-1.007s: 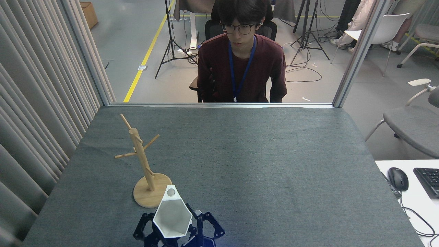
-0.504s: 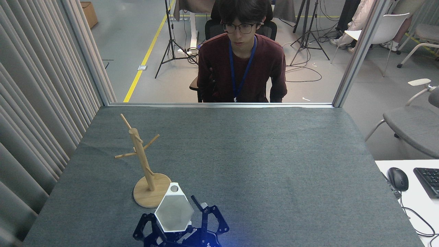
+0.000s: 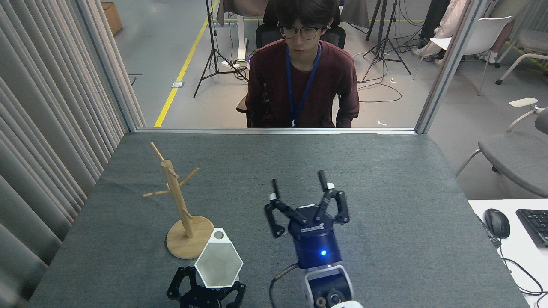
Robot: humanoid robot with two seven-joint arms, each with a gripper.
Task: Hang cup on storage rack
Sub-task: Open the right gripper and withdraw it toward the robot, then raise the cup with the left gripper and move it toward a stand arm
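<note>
The white faceted cup is near the table's front edge, its hexagonal mouth facing me and its loop handle at the top. My left gripper is shut on the cup's lower part, with dark fingers showing on both sides. The wooden storage rack stands upright just left of and behind the cup; the handle sits close to its round base. My right gripper is raised over the middle of the table, right of the cup, open and holding nothing.
A person sits at the far edge of the grey table, facing me. Beige curtains run along the left side. A white desk with a mouse and a keyboard adjoins the right front.
My right gripper has drawn away from the cup, moving right and up, and now stands open. The cup has tilted slightly and stays in my left gripper.
</note>
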